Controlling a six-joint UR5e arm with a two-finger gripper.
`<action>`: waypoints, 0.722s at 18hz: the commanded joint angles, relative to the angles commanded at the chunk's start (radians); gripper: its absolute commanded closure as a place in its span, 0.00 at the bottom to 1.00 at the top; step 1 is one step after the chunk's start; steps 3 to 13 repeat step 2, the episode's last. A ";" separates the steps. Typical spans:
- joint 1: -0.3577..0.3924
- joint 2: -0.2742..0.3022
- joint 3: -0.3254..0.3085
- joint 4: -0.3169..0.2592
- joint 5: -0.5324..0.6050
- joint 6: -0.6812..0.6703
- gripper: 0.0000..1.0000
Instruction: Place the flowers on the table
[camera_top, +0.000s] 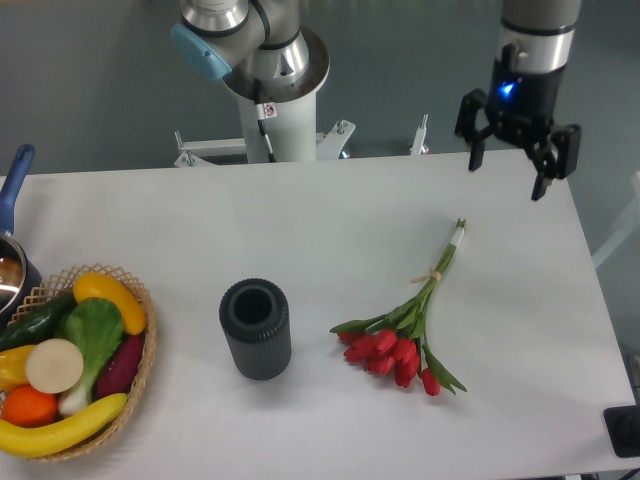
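Observation:
The flowers (405, 333), red tulips with green stems tied with pale string, lie flat on the white table (330, 230), right of centre, heads toward the front and stem ends toward the back right. My gripper (510, 176) hangs open well above and behind the stem ends, near the table's back right edge, with nothing between its fingers.
A dark ribbed cylinder (256, 329) stands upright left of the flowers. At the front left sits a wicker basket (141, 362) of fruit and vegetables, with a blue-handled pot (12, 240) behind it. The robot base (272, 90) stands at the back centre.

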 joint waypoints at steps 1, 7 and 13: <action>0.005 0.002 -0.003 -0.002 -0.006 0.002 0.00; 0.006 0.003 -0.006 -0.002 -0.014 0.002 0.00; 0.006 0.003 -0.006 -0.002 -0.014 0.002 0.00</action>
